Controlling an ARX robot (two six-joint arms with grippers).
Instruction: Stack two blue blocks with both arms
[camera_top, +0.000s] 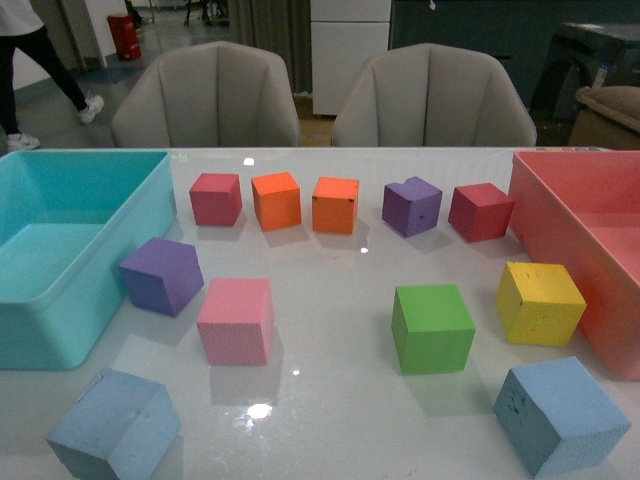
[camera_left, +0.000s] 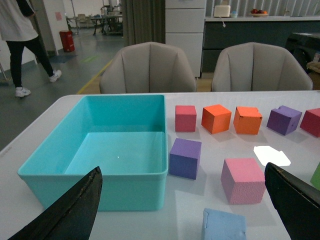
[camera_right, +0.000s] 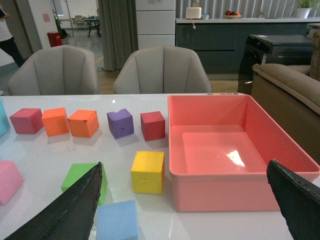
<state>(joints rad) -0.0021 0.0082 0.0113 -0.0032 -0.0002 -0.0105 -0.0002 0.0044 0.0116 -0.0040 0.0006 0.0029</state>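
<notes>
I see the left blue block (camera_top: 115, 428) clipped by my front view's lower edge. In the right wrist view, a finger (camera_right: 70, 215) of the right gripper (camera_right: 184, 167) hides part of the green cube (camera_right: 79, 173).

- Front cam is looking from the robot's body, high and angled down across the table (camera_top: 330, 400) toward two chairs (camera_top: 205, 95).
- Left wrist cam is sitting low behind the left gripper (camera_left: 182, 167), facing the same way, close over the turquoise bin (camera_left: 130, 192).
- Right wrist cam is sitting likewise behind the right gripper (camera_right: 184, 163), close to the pink bin (camera_right: 225, 192).
- All three are sharing the far cube row (camera_top: 335, 205) and the chairs. The two wrist cams are overlapping mid-table.
</notes>
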